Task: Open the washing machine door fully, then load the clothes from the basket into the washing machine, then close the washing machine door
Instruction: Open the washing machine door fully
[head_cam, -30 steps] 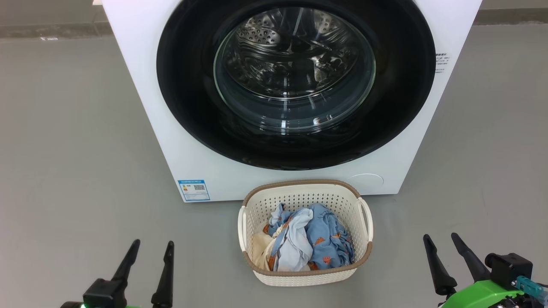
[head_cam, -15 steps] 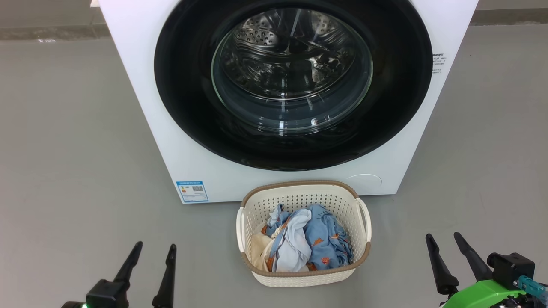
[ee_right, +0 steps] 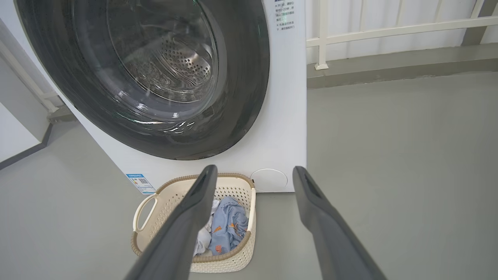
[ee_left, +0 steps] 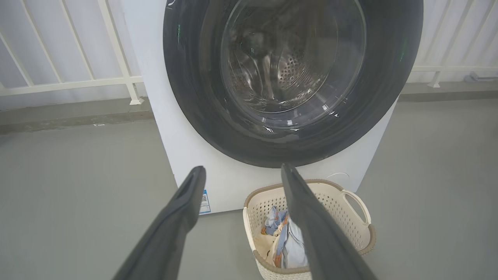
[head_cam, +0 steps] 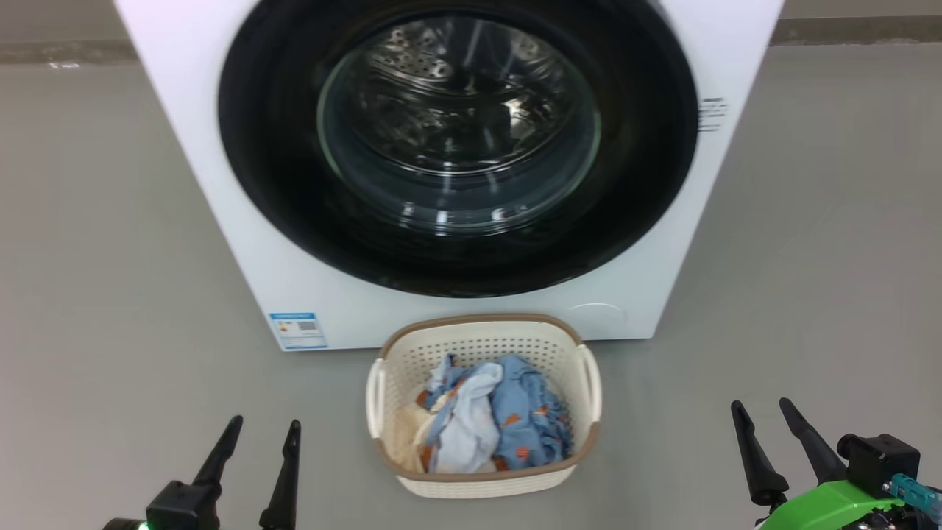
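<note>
Grey floor (head_cam: 110, 258), with a white railing (ee_left: 78, 81) behind the washing machine (head_cam: 221, 243), a white front-loader. The washing machine door (head_cam: 280, 191), a glossy black ring around a glass bowl, lies flush against the machine's front, shut. The basket (head_cam: 482, 482) stands just in front of the machine, below the door, and holds the clothes (head_cam: 508, 419). The left gripper (head_cam: 265, 422) and right gripper (head_cam: 761, 403) hover well short of the machine, fingers spread, both empty. Step in hand, by judgement: opening the door, not yet begun. The next move calls for one gripper to reach the door's edge and swing it wide; where its handle sits cannot be told.
</note>
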